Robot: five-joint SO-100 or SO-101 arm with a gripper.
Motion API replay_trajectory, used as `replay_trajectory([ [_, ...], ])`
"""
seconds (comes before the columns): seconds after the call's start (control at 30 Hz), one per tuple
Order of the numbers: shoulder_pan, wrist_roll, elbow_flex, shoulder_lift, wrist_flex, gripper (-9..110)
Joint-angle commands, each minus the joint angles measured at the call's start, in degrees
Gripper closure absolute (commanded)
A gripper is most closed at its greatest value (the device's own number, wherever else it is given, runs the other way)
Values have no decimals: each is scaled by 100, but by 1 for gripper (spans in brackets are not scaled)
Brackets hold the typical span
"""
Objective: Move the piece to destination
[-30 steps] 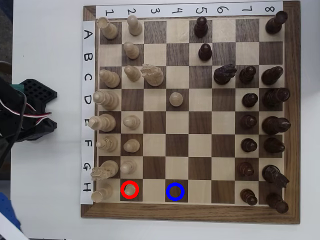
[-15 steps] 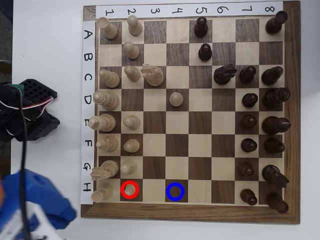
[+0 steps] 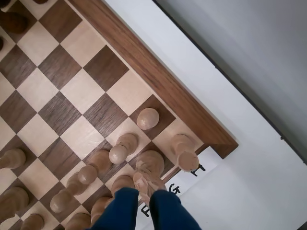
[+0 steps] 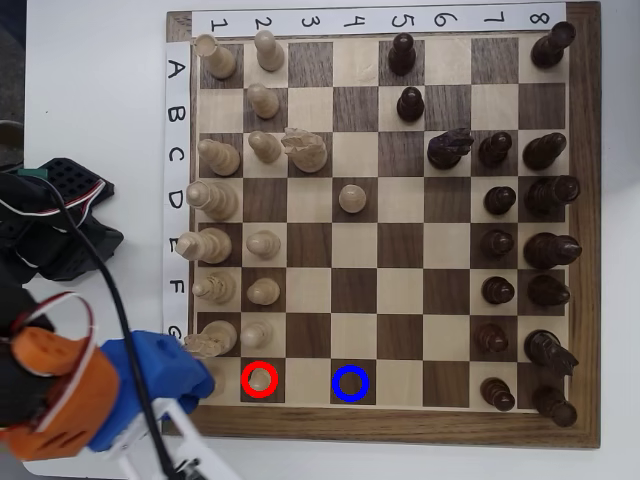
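While unheld, piece [image 4: 262, 378] red-ringed

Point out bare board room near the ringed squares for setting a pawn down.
Free: the blue-ringed square and the bare columns 3 to 6 around it, rows E to H. Crowded: columns 1 and 2 beside the red-ringed pawn, where the gripper hovers.

One board [image 4: 580, 225] carries sixteen pale pieces [image 4: 350, 197] and sixteen dark pieces [image 4: 410, 103], with one red-ringed square [image 4: 247, 366] and one blue-ringed square [image 4: 336, 367].
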Motion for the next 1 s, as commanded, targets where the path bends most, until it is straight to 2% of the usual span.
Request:
replay_trajectory([
  [0.0,-325,773,360,-70,-721,93],
  [0.37,-501,932,668,-167,-1336,88],
  [0.97,-545,1002,1222,-721,-2276,88],
])
